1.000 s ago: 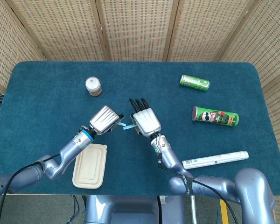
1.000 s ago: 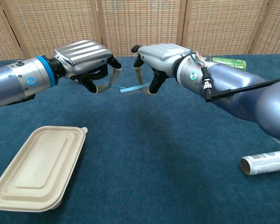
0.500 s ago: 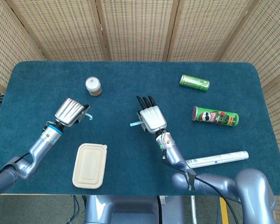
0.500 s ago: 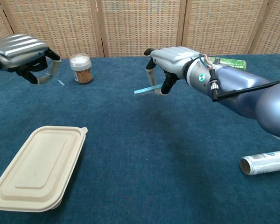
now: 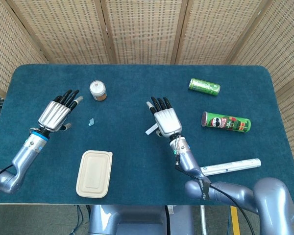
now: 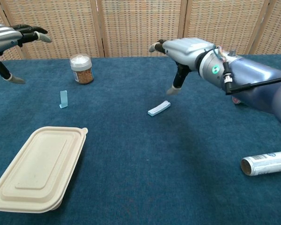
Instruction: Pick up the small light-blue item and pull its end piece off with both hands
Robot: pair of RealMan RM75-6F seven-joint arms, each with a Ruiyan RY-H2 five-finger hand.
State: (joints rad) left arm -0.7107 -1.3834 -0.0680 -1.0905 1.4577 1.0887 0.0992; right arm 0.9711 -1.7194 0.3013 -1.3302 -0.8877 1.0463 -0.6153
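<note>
The light-blue item lies in two pieces on the blue table. Its longer body (image 5: 151,129) (image 6: 158,108) lies flat near the middle, just left of and below my right hand (image 5: 165,120) (image 6: 185,51). That hand hovers above it with its fingers spread and nothing in it. The short end piece (image 5: 91,121) (image 6: 63,99) stands upright on the cloth further left. My left hand (image 5: 59,110) (image 6: 9,40) is raised to the left of the end piece, fingers spread, holding nothing.
A spice jar (image 5: 98,90) (image 6: 81,69) stands behind the end piece. A beige lidded container (image 5: 94,173) (image 6: 40,168) lies front left. A green can (image 5: 204,86), a Pringles can (image 5: 226,122) and a white roll (image 5: 227,167) (image 6: 266,162) lie on the right.
The two pieces came apart and both hands let go. My left hand swung far left and dropped the end piece; my right hand opened and the body fell to the table.
</note>
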